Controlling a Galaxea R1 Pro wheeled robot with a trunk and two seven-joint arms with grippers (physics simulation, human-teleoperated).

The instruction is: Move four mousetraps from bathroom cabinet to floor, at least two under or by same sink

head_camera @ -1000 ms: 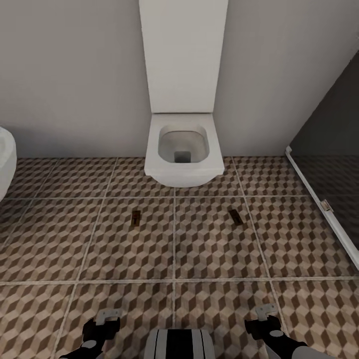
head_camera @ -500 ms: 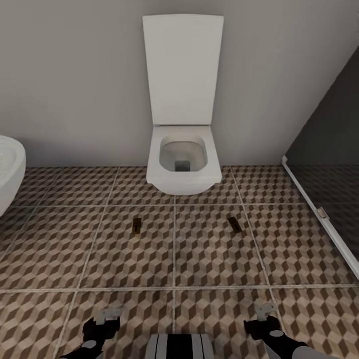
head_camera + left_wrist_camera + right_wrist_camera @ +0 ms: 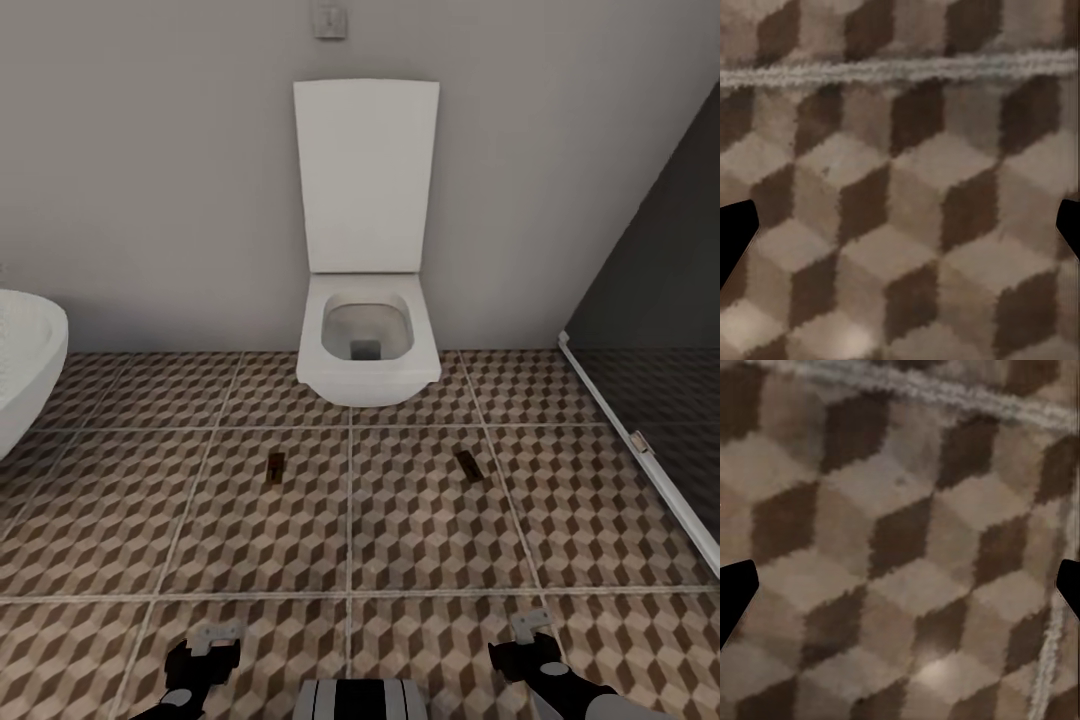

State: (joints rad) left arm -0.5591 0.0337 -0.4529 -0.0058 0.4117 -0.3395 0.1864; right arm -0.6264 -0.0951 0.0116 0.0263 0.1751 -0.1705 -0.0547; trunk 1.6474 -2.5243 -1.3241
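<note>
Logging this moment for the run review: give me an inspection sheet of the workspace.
Surface: bathroom floor, cube-pattern tiles.
Job's things: two mousetraps on the floor before the toilet, left one, right one.
Clutter: nothing seen.
Grippers: left gripper and right gripper both open, empty, above the tiles.
Cables: nothing seen.
Surroundings: white basin at left, dark shower enclosure at right, grey wall.

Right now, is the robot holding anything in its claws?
No. The left gripper and right gripper are both open and empty above the tiled floor. Two mousetraps lie there, untouched.
</note>
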